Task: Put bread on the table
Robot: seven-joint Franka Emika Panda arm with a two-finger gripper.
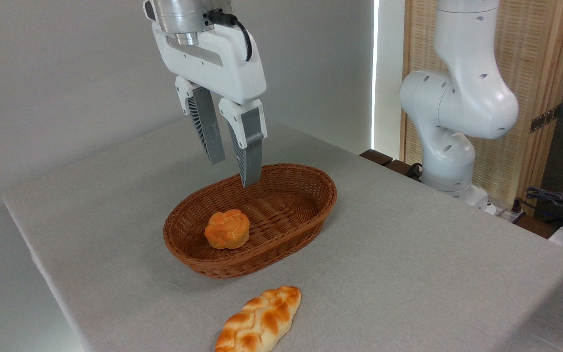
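The bread (pixel 260 320), a long braided golden-brown loaf, lies flat on the grey table (pixel 408 254) near the front edge, in front of the wicker basket (pixel 306 208). My gripper (pixel 233 172) hangs above the basket's far rim, well away from the loaf. Its two grey ribbed fingers (pixel 249 154) stand fully open and hold nothing.
A small round orange bun (pixel 227 229) rests inside the oval brown basket, toward its left end. The arm's white base (pixel 450 122) stands at the table's right rear. Cables and small items (pixel 562 205) lie off the table at the far right.
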